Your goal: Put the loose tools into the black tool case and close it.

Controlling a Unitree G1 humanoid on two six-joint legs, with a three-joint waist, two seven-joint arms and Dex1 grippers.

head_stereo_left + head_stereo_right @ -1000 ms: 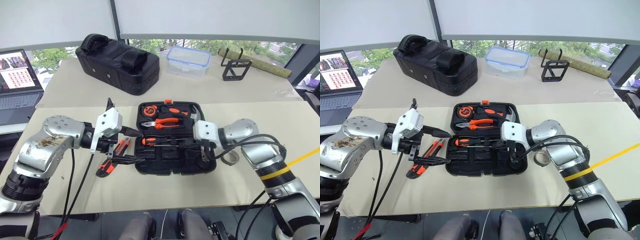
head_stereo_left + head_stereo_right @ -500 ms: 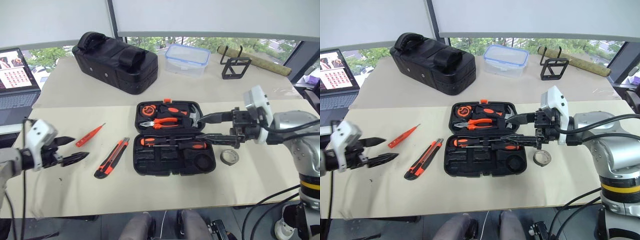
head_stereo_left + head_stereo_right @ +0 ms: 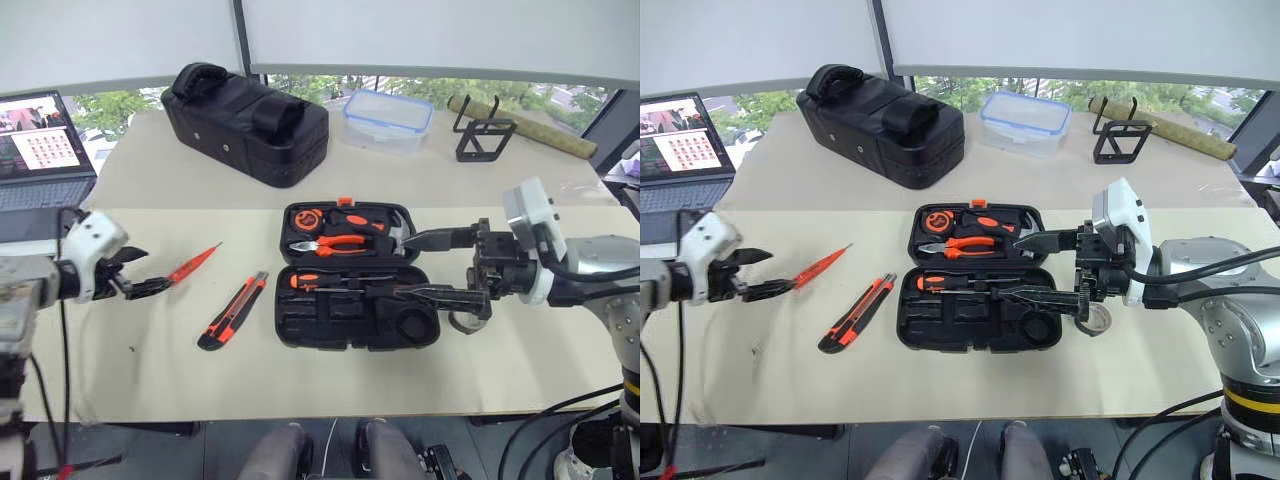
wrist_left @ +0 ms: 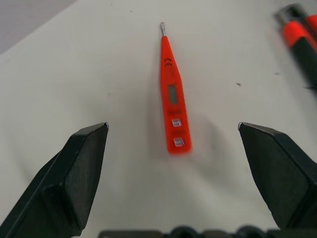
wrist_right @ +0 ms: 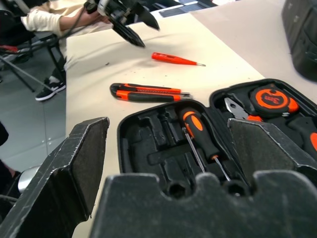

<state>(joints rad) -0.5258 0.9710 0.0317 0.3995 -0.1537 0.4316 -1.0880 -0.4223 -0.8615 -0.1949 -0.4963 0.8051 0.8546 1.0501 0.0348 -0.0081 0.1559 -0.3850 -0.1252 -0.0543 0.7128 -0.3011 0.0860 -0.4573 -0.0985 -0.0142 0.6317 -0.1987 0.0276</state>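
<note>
Left tool (image 4: 173, 148) is seen with fingers (image 4: 74, 173) spread wide; orange tester screwdriver (image 4: 172, 94) lies flat on table (image 4: 99, 64) between them, untouched.

Tool case: black moulded plastic clamshell (image 3: 355, 320), lying open and flat near the middle of the worktop, small orange latch at its far edge.
Screwdrivers: two with black-and-orange handles (image 5: 198, 130), side by side in the near half's recesses.
Tester screwdriver: slim, orange (image 4: 171, 91), loose on the worktop left of the case, towards the left edge.
Utility knife: orange and black (image 3: 233, 310), loose, angled, between the tester and the case.
Tape roll: small, dark (image 3: 462, 322), flat on the worktop just right of the case.
</note>
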